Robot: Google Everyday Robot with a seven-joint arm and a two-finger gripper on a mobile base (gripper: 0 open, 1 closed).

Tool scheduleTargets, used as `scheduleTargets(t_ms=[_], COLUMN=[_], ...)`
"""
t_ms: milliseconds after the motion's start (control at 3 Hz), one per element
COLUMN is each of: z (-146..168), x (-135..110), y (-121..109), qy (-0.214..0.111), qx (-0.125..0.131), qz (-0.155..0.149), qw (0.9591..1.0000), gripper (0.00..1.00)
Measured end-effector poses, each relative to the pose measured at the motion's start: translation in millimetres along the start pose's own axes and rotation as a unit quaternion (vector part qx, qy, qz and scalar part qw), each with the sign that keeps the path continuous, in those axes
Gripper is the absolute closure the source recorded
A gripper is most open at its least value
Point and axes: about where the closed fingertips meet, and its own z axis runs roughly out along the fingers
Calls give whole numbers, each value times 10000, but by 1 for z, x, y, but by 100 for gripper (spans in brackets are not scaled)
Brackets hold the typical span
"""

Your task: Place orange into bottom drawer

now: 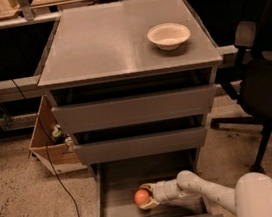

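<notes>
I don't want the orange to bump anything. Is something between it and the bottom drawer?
Nothing visible blocks it. The pale two-finger gripper is letting go of the small round orange fruit inside the open grey metal bottom drawer, over its bare floor. I cannot tell if the fruit touches the floor.

In open btm drawer (117,186): orange (141,196) in opening pincer (144,197); bowl (168,35) on cabinet top (111,38), rear right.

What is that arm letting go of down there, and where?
The gripper is letting go of the orange, inside the open bottom drawer.
</notes>
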Motion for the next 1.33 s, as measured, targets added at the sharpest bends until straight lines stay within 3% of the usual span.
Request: scheduleTargets(t_ms=[667, 1000, 1333], z=[0, 0, 0], x=[0, 0, 0], y=[0, 0, 0], qy=[0, 0, 0], qx=[-1, -1, -1], qz=[0, 0, 0], qw=[10000, 10000, 10000], gripper=[14, 0, 0])
